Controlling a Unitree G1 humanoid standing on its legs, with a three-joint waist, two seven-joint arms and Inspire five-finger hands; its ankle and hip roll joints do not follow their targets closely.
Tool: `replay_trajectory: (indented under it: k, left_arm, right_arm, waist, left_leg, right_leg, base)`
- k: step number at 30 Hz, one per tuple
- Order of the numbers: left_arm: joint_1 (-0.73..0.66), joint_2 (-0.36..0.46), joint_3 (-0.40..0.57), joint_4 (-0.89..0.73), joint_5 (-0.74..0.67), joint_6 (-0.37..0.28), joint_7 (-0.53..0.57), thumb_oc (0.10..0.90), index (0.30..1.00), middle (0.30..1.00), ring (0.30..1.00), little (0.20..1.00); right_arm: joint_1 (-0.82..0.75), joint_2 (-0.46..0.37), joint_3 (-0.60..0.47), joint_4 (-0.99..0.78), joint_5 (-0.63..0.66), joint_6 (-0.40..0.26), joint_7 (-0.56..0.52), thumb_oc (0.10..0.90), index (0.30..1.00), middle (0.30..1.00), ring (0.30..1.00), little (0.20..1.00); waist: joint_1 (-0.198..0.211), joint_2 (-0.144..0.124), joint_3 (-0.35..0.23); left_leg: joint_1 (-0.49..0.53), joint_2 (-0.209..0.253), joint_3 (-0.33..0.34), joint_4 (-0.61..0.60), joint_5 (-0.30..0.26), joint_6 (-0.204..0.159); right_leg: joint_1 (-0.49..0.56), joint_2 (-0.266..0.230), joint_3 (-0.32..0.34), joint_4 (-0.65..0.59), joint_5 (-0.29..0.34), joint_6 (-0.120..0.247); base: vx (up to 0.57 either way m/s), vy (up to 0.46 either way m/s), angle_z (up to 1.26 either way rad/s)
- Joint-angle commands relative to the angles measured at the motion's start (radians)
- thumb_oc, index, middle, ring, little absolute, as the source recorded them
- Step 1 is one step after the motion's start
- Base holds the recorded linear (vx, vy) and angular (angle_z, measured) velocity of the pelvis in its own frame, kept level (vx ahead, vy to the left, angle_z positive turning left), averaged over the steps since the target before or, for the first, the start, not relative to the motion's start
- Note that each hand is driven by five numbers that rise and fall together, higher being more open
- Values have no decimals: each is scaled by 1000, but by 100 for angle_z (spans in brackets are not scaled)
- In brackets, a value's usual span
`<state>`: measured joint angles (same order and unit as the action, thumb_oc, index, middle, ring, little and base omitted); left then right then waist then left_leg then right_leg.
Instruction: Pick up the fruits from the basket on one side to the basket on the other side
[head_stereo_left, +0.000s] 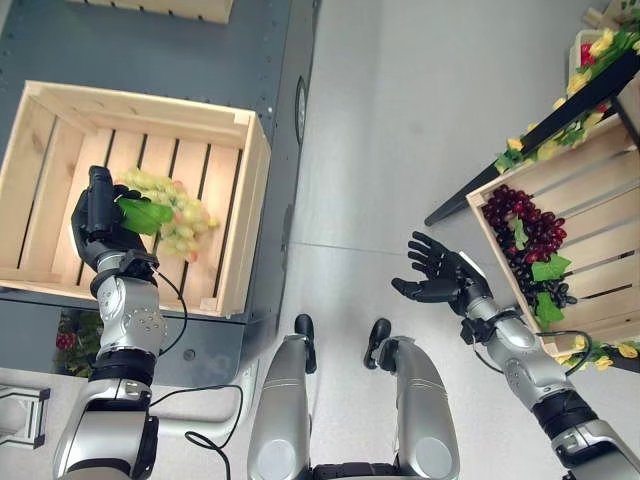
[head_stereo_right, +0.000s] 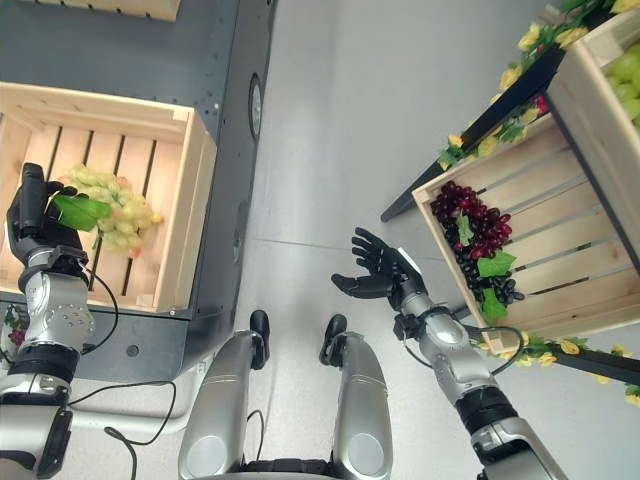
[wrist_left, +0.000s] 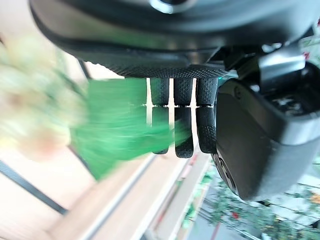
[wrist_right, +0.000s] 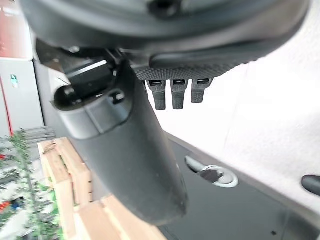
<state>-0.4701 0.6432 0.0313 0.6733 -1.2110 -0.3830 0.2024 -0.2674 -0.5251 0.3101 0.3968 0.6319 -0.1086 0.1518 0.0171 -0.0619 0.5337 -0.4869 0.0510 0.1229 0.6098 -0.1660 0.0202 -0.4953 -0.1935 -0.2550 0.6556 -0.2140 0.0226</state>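
left eye view looks down from your head: your left hand (head_stereo_left: 100, 222) is over the wooden crate (head_stereo_left: 245, 190) on your left, with a bunch of green grapes (head_stereo_left: 178, 218) and its green leaf (head_stereo_left: 146, 214) right against the fingers, above the crate's slatted floor. left wrist view shows the fingers (wrist_left: 183, 132) hanging nearly straight with the blurred leaf beside them; whether the grapes are loose yet, you cannot tell. your right hand (head_stereo_left: 440, 276) waits over the grey floor with fingers spread, holding nothing, just beside the slanted crate (head_stereo_left: 600, 190) on your right that holds dark red grapes (head_stereo_left: 523, 225).

to do this step well, let the green bunch settle on the slats in the middle of the crate, well inside the walls. open the fingers and lift straight up, so the leaf does not snag.
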Motion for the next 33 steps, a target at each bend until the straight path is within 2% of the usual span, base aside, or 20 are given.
replay_trajectory:
  k: [1, 4, 9, 15, 16, 17, 18, 19, 20, 22, 23, 24, 25, 27, 28, 29, 30, 31, 32, 33]
  left_arm:
    - [1, 12, 87, -113, 3, -124, -40, 400, 300, 300, 300, 300]
    - [29, 0, 106, -136, -30, -102, -40, 400, 300, 300, 300, 300]
    - [49, -29, 115, -164, -42, -97, -35, 400, 300, 300, 300, 300]
    - [57, -54, 106, -198, 68, -106, -10, 400, 300, 300, 300, 300]
    - [57, -50, 101, -203, 135, -108, 13, 400, 300, 300, 300, 300]
    - [56, -35, 88, -199, 285, -97, 43, 580, 571, 571, 571, 571]
    - [56, -30, 85, -198, 303, -96, 52, 692, 738, 738, 738, 738]
    - [55, -14, 76, -190, 406, -77, 78, 800, 900, 900, 900, 900]
    - [49, 29, 57, -169, 604, -26, 122, 800, 900, 900, 900, 900]
    - [49, 77, 44, -142, 726, 0, 168, 800, 900, 900, 900, 900]
    - [45, 141, 30, -97, 903, 42, 226, 800, 900, 900, 900, 900]
    - [42, 185, 9, -67, 1001, 71, 257, 800, 900, 900, 900, 900]
    - [38, 202, -1, -51, 1015, 68, 272, 800, 900, 900, 900, 900]
    - [21, 289, -44, 19, 1187, 155, 317, 800, 900, 900, 900, 900]
    - [15, 313, -66, 51, 1277, 183, 351, 800, 900, 900, 900, 900]
    - [8, 318, -70, 56, 1295, 192, 349, 800, 900, 900, 900, 900]
    - [-3, 355, -113, 93, 1422, 245, 369, 800, 900, 900, 900, 900]
    - [-9, 365, -127, 103, 1437, 253, 376, 800, 900, 900, 900, 900]
    - [-33, 396, -175, 137, 1546, 303, 381, 800, 900, 900, 900, 900]
    - [-46, 413, -201, 151, 1577, 316, 384, 800, 900, 900, 900, 900]
  right_arm:
    - [11, -18, -96, -93, -19, -71, 14, 800, 900, 900, 900, 900]
    - [36, -6, -101, -89, -22, -69, 15, 800, 900, 900, 900, 900]
    - [58, 6, -100, -77, -29, -70, 11, 800, 900, 900, 900, 900]
    - [58, 9, -96, -70, -26, -68, 24, 800, 900, 900, 900, 900]
    - [58, 7, -97, -69, -26, -66, 29, 800, 900, 900, 900, 900]
    - [57, 3, -96, -69, -28, -64, 33, 800, 900, 900, 900, 900]
    - [57, 1, -97, -70, -27, -63, 34, 800, 900, 900, 900, 900]
    - [57, -7, -98, -73, -26, -57, 34, 800, 900, 900, 900, 900]
    - [55, -23, -102, -77, -19, -47, 34, 800, 900, 900, 900, 900]
    - [58, -41, -107, -85, -9, -40, 38, 800, 900, 900, 900, 900]
    - [58, -63, -108, -90, 5, -34, 42, 800, 900, 900, 900, 900]
    - [61, -78, -109, -91, 15, -34, 49, 800, 900, 900, 900, 900]
    - [61, -84, -109, -90, 18, -35, 52, 800, 900, 900, 900, 900]
    - [57, -116, -105, -89, 35, -33, 70, 800, 900, 900, 900, 900]
    - [60, -126, -97, -83, 40, -41, 76, 800, 900, 900, 900, 900]
    - [57, -127, -99, -83, 41, -41, 77, 800, 900, 900, 900, 900]
    - [56, -139, -91, -75, 43, -47, 85, 800, 900, 900, 900, 900]
    - [53, -143, -88, -75, 46, -46, 85, 800, 900, 900, 900, 900]
    - [44, -158, -79, -71, 53, -49, 87, 800, 900, 900, 900, 900]
    - [40, -163, -76, -67, 56, -53, 88, 800, 900, 900, 900, 900]
  waist:
    - [1, 65, -14]
    - [0, 69, -23]
    - [-3, 71, -40]
    - [0, 76, -43]
    - [0, 76, -42]
    - [-1, 77, -38]
    - [-1, 77, -37]
    - [-1, 78, -34]
    - [-1, 79, -27]
    - [-2, 80, -21]
    - [-5, 80, -14]
    - [-7, 81, -14]
    - [-8, 81, -14]
    - [-15, 81, -14]
    - [-18, 80, -14]
    - [-17, 80, -14]
    - [-21, 79, -14]
    - [-22, 79, -14]
    - [-25, 78, -14]
    - [-25, 78, -14]
  left_leg:
    - [159, -81, 12, -116, -29, 41]
    - [214, -88, 3, -144, -22, 36]
    - [247, -95, -7, -173, -11, 32]
    - [265, -100, -13, -186, -6, 30]
    - [263, -100, -12, -182, -6, 30]
    - [261, -100, -10, -178, -4, 28]
    - [260, -100, -10, -176, -4, 28]
    - [256, -99, -7, -173, -2, 27]
    - [250, -95, -1, -173, 3, 25]
    - [243, -93, 4, -170, 8, 25]
    - [232, -89, 10, -164, 11, 25]
    - [221, -87, 15, -160, 13, 24]
    - [217, -87, 15, -158, 13, 24]
    - [189, -84, 23, -147, 16, 24]
    - [189, -84, 22, -140, 1, 18]
    - [173, -82, 29, -139, 16, 25]
    - [171, -81, 30, -130, 2, 17]
    - [166, -81, 31, -129, 3, 17]
    - [150, -79, 36, -124, 4, 18]
    - [142, -78, 39, -121, 3, 18]
  right_leg:
    - [107, 5, 22, -37, 12, -4]
    - [169, 9, 20, -73, 13, -4]
    - [205, 15, 18, -105, 16, -6]
    - [227, 15, 11, -117, 15, -9]
    - [228, 16, 10, -116, 14, -10]
    - [228, 17, 9, -114, 15, -12]
    - [228, 17, 9, -113, 15, -13]
    - [225, 18, 9, -112, 15, -14]
    - [220, 17, 7, -110, 17, -15]
    - [214, 17, 6, -106, 17, -17]
    - [203, 18, 7, -99, 18, -19]
    - [194, 18, 7, -97, 19, -19]
    - [190, 18, 8, -95, 19, -20]
    - [165, 22, 13, -91, 22, -21]
    - [166, 23, 19, -84, 8, -13]
    - [151, 22, 14, -87, 23, -21]
    - [151, 24, 20, -84, 12, -12]
    - [146, 25, 21, -84, 14, -12]
    - [132, 24, 20, -84, 18, -11]
    - [125, 24, 20, -83, 20, -11]
  base:
    - [33, -41, 1]
    - [43, -28, 1]
    - [16, -8, 1]
    - [0, 0, 0]
    - [0, 0, 0]
    - [0, 0, 0]
    - [0, 0, 0]
    - [-24, 40, 0]
    - [-28, 43, 0]
    - [-40, 47, -2]
    - [-44, 62, -3]
    - [-36, 57, -4]
    - [-22, 58, -5]
    - [3, 77, -7]
    - [-19, 59, -5]
    - [34, 67, -3]
    - [-16, 52, -2]
    - [28, 79, -1]
    - [-25, 55, -1]
    - [-26, 67, 0]
